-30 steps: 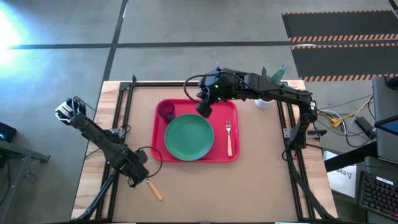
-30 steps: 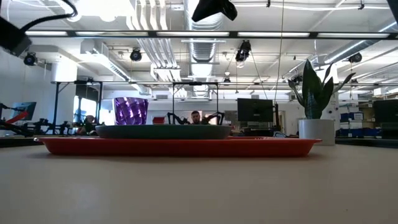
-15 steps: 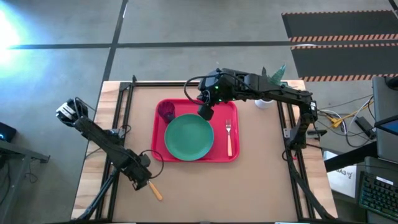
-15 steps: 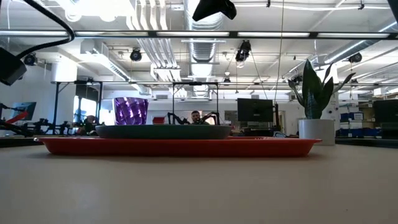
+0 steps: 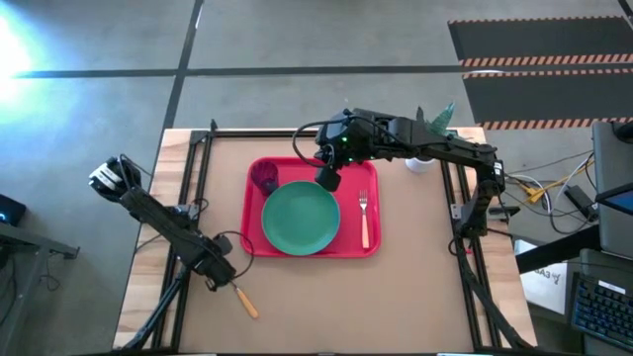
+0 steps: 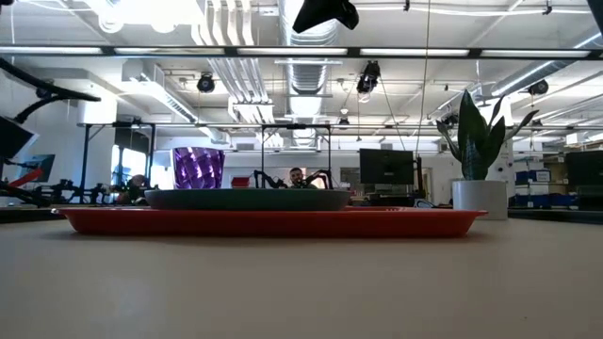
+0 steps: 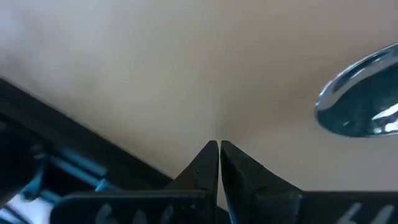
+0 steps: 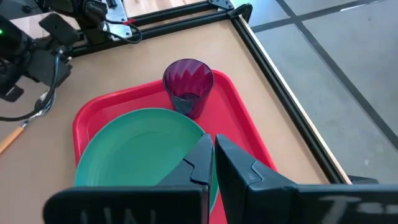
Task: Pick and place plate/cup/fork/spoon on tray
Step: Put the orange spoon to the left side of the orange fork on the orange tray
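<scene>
Our left gripper (image 5: pixel 220 278) sits low over the table's near-left part, well apart from the tray (image 5: pixel 371 247), fingers pressed together. Our right gripper (image 5: pixel 326 179) hangs above the tray's far edge, fingers likewise closed and empty.

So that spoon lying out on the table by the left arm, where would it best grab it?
Probably by the wooden handle of the spoon, coming straight down from above. It lies flat on the bare table, outside the red tray, and the handle is straight and narrow, so the fingers could close across it. The rounded metal bowl looks slippery. The left tool sits right beside it, shut.
</scene>
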### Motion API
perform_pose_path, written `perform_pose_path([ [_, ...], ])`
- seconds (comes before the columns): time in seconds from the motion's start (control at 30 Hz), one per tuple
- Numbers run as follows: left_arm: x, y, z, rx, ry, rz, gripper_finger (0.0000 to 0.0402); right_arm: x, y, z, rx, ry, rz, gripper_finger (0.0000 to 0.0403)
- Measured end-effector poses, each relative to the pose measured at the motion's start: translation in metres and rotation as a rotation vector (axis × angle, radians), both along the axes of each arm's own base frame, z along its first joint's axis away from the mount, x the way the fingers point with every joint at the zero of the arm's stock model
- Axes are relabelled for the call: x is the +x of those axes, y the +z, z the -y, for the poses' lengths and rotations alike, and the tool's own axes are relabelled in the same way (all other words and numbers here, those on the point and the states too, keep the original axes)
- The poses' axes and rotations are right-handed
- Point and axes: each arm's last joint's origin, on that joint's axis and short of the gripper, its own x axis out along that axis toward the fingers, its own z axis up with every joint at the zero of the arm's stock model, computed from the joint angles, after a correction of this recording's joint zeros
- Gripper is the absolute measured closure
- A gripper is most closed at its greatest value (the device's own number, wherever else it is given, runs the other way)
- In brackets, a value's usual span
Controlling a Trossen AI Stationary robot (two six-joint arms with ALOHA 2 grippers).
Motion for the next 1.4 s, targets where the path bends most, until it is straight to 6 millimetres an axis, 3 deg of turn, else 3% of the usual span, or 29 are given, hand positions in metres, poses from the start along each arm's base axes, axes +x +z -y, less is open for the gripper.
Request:
perform_pose_path([
  [0.4,0.008,-0.005,0.006,-0.058,0.111,0.098,0.0402,-0.001,0.001,0.000,0.000,0.000,0.000,0.0394],
  [0.67,0.032,-0.002,0.022,-0.163,0.143,0.380,0.0402,-0.003,0.003,0.000,-0.001,0.000,0.007,0.0394],
  [0.9,0.059,-0.010,0.028,-0.124,0.234,0.649,0.0401,-0.004,0.003,-0.001,0.000,0.000,0.002,0.0394],
  [1.1,0.069,-0.018,0.033,-0.123,0.241,0.652,0.0401,-0.005,0.002,-0.001,0.005,0.002,-0.014,0.0394],
  [1.4,0.073,-0.011,0.038,-0.191,0.236,0.635,0.0401,-0.005,0.002,-0.001,-0.008,0.016,-0.020,0.0394],
])
